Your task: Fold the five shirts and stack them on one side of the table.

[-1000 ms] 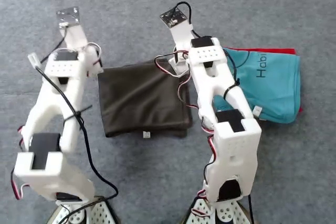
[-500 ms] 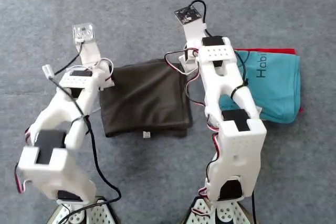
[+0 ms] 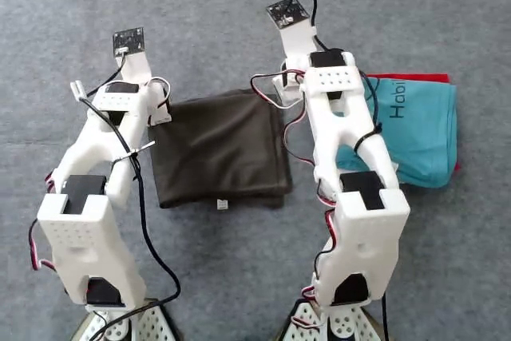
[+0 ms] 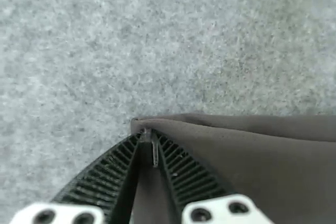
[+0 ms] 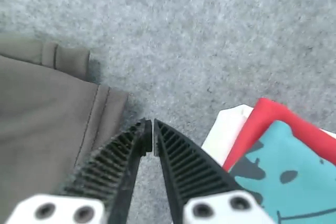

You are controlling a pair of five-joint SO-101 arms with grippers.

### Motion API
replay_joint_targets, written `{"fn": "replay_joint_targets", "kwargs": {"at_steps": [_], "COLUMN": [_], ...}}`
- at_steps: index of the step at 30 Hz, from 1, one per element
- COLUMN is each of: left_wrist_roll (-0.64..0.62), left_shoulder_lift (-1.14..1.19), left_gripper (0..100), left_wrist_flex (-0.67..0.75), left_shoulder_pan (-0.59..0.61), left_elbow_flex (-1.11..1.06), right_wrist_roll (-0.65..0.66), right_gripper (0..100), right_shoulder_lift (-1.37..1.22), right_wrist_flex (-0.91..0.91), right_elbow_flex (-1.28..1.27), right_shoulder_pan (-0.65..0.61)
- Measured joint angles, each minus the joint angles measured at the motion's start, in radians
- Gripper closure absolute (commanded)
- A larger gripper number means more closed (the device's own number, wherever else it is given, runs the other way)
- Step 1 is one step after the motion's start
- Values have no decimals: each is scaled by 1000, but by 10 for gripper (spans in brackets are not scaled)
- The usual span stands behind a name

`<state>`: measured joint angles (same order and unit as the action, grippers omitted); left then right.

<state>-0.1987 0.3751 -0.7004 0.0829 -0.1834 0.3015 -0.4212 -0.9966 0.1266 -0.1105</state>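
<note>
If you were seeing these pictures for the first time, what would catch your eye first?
A folded brown shirt lies in the middle of the grey table, the left end effector pinching its far left corner. To its right, a teal shirt tops a red shirt.

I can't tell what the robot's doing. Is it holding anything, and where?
The left gripper pinches the brown shirt by its corner. The right gripper is shut beside that shirt, holding nothing.

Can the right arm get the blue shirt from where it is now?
Probably yes. The teal shirt lies on top of its stack, close beside the right gripper, with gray table between them and nothing lying on it. The gripper is shut, so it would need to open first.
</note>
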Motion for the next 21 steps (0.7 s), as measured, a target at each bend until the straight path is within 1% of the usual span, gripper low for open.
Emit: {"fn": "replay_joint_targets", "kwargs": {"at_steps": [8,10,16,21], "left_wrist_roll": [0,0,0,2], "left_shoulder_lift": [0,0,2,2], "left_gripper": [971,971,971,971], "left_wrist_flex": [0,0,0,0], "left_shoulder_pan": [46,48,49,61], "left_elbow_flex": [6,6,6,6], "right_wrist_roll": [-2,0,-9,-68], "right_gripper": [981,981,980,980], "right_shoulder_lift": [0,0,78,140], "right_wrist_flex": [-9,-58,-293,-345], "right_elbow_flex": [0,0,-2,0], "right_shoulder_pan": [-6,-26,-121,-132]}}
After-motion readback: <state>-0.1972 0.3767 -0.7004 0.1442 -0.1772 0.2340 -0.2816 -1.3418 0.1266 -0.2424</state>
